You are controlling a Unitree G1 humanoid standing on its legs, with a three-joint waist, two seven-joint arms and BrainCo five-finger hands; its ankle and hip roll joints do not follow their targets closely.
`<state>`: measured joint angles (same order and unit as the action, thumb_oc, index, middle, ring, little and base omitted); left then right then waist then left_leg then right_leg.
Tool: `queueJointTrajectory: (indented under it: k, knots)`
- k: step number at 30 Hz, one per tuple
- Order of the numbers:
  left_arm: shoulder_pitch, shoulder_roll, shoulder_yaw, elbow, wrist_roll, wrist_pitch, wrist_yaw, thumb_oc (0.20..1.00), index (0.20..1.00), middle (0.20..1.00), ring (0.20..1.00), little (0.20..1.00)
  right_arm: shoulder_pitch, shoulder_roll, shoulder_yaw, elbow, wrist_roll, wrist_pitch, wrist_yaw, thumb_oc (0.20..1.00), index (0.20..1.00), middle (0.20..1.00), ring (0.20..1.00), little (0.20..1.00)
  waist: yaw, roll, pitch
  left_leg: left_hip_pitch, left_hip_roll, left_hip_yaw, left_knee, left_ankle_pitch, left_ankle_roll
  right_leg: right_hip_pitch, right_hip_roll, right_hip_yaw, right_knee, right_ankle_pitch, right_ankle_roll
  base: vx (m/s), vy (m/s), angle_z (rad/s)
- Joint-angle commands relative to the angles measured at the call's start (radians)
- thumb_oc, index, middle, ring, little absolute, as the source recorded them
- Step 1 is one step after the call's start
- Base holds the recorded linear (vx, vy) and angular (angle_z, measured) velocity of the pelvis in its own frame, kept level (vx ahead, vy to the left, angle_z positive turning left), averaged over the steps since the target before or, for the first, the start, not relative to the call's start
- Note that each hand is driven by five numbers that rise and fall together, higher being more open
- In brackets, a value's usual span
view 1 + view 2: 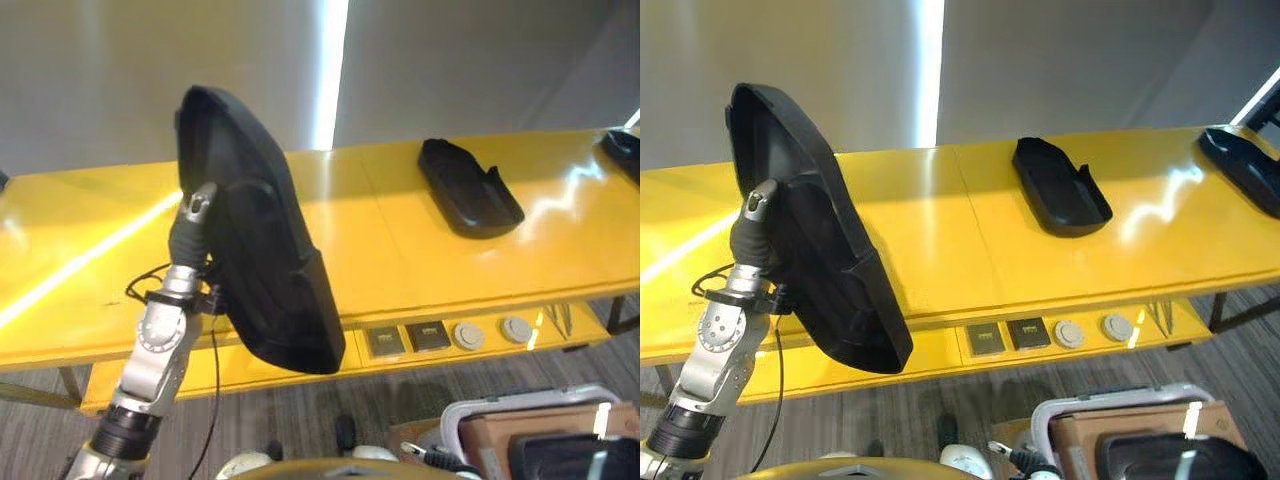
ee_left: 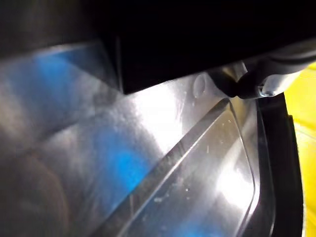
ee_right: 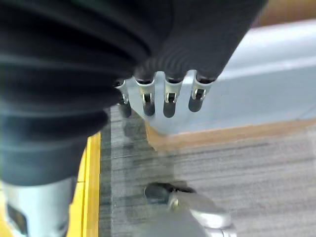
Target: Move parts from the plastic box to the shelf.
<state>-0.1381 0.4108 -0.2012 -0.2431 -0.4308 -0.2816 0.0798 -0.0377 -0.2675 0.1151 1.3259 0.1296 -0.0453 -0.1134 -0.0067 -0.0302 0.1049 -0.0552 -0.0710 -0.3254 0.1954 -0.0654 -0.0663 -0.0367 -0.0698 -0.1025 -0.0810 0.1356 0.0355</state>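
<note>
A large black plastic part (image 1: 262, 262) stands almost upright above the front edge of the yellow shelf (image 1: 400, 235). My left hand (image 1: 192, 222) grips its left rim, thumb up along the edge, and the fingers are hidden behind the part. The left wrist view shows the part's glossy inside (image 2: 163, 163) from very close, with a dark fingertip (image 2: 249, 85) against it. My right hand (image 3: 163, 96) hangs with relaxed fingers, holding nothing, over the floor beside the grey plastic box (image 3: 276, 94). The box (image 1: 1095, 412) sits at the lower right.
A second black part (image 1: 468, 188) lies flat on the shelf right of centre, and a third (image 1: 1245, 165) lies at the far right end. Flat square boxes and round discs lie on a lower shelf below the top. A grey wall stands behind the shelf.
</note>
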Motion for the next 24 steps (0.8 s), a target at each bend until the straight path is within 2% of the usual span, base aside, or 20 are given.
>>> queueJointTrajectory:
  k: [1,2,3,4,7,10,13,15,19,21,23,24]
  knots:
    - [-0.109,-0.007,0.048,-0.029,0.01,-0.043,0.035,0.2,0.2,0.2,0.2,0.2,0.003,-0.04,-0.029,0.006,0.044,-0.018,-0.032,1.0,1.0,1.0,1.0,1.0,-0.024,0.018,0.015,-0.047,0.144,0.129,-0.19,0.092,-0.037,0.018,-0.079,-0.008,0.049,-0.109,0.103,0.11,0.013,0.76]
    - [-0.118,0.001,0.051,-0.018,0.024,-0.042,0.044,0.2,0.2,0.2,0.2,0.2,-0.003,-0.043,-0.034,0.003,0.056,-0.019,-0.033,1.0,1.0,1.0,1.0,1.0,-0.017,0.023,0.012,-0.042,0.141,0.147,-0.226,0.102,-0.033,0.023,-0.073,-0.007,0.044,-0.105,0.105,0.12,0.0,0.45]
    - [-0.12,0.014,0.052,-0.011,0.047,-0.042,0.049,0.2,0.2,0.2,0.2,0.2,-0.003,-0.044,-0.036,0.005,0.062,-0.021,-0.033,1.0,1.0,1.0,1.0,1.0,-0.019,0.029,0.001,-0.029,0.136,0.155,-0.241,0.089,-0.024,0.029,-0.073,-0.003,0.042,-0.107,0.11,0.12,0.017,0.21]
    - [-0.127,0.023,0.053,0.0,0.079,-0.028,0.059,0.2,0.2,0.2,0.2,0.2,-0.005,-0.042,-0.041,0.003,0.066,-0.025,-0.035,1.0,1.0,1.0,1.0,1.0,-0.023,0.035,-0.004,-0.02,0.137,0.18,-0.252,0.106,-0.025,0.036,-0.074,-0.001,0.034,-0.108,0.112,0.15,0.045,-0.08]
    - [-0.118,0.043,0.076,0.015,0.126,-0.01,0.078,0.2,0.2,0.2,0.2,0.2,0.019,-0.015,-0.117,-0.016,0.181,-0.045,-0.042,1.0,1.0,1.0,1.0,1.0,-0.039,0.033,-0.038,0.025,0.132,0.226,-0.279,0.088,-0.014,0.047,-0.085,0.018,0.03,-0.109,0.116,0.19,0.06,-0.45]
    - [-0.111,0.069,0.111,0.017,0.172,-0.003,0.092,0.2,0.2,0.2,0.2,0.2,0.051,0.026,-0.137,-0.013,0.227,-0.053,-0.015,1.0,1.0,1.0,1.0,1.0,-0.048,0.034,-0.045,0.038,0.133,0.257,-0.283,0.079,-0.012,0.048,-0.094,0.025,0.029,-0.113,0.12,0.12,0.093,-0.39]
    - [-0.107,0.09,0.137,0.065,0.196,0.014,0.11,0.2,0.2,0.2,0.2,0.2,0.076,0.052,-0.036,0.038,0.076,-0.016,0.004,1.0,1.0,1.0,1.0,1.0,-0.048,0.029,-0.042,0.046,0.132,0.278,-0.283,0.071,-0.007,0.047,-0.104,0.037,0.013,-0.106,0.123,0.1,0.066,-0.39]
    - [-0.119,0.099,0.147,0.092,0.207,0.024,0.12,0.2,0.2,0.2,0.2,0.2,0.082,0.055,-0.045,0.058,0.072,-0.007,0.005,1.0,1.0,1.0,1.0,1.0,-0.051,0.032,-0.038,0.044,0.132,0.283,-0.283,0.069,-0.007,0.044,-0.106,0.038,0.004,-0.103,0.126,0.06,0.032,-0.09]
    - [-0.172,0.114,0.153,0.177,0.191,0.035,0.153,0.2,0.2,0.2,0.2,0.2,0.069,0.059,0.021,0.024,0.002,-0.004,0.019,1.0,1.0,1.0,1.0,1.0,-0.053,0.033,-0.029,0.026,0.134,0.291,-0.283,0.074,-0.01,0.021,-0.111,0.043,-0.006,-0.094,0.132,0.02,0.018,0.01]
    - [-0.265,0.121,0.13,0.267,0.17,0.037,0.193,0.2,0.2,0.2,0.2,0.2,0.043,0.048,0.074,-0.016,-0.037,-0.01,0.012,1.0,1.0,1.0,1.0,1.0,-0.058,0.033,-0.011,0.006,0.135,0.293,-0.283,0.082,-0.012,-0.003,-0.11,0.046,-0.006,-0.087,0.136,-0.03,0.008,-0.13]
    - [-0.268,0.122,0.128,0.271,0.169,0.035,0.193,0.2,0.2,0.2,0.2,0.2,0.041,0.048,0.073,-0.016,-0.038,-0.01,0.012,1.0,1.0,1.0,1.0,1.0,-0.057,0.032,-0.011,0.005,0.135,0.293,-0.283,0.082,-0.012,-0.004,-0.11,0.045,-0.006,-0.087,0.136,-0.01,0.003,-0.04]
    - [-0.351,0.122,0.1,0.349,0.134,0.038,0.218,0.2,0.2,0.2,0.2,0.2,0.021,0.044,0.084,-0.034,-0.019,-0.015,0.016,1.0,1.0,1.0,1.0,1.0,-0.067,0.033,0.001,-0.012,0.135,0.295,-0.283,0.089,-0.013,-0.022,-0.108,0.049,-0.006,-0.082,0.137,-0.04,0.0,0.01]
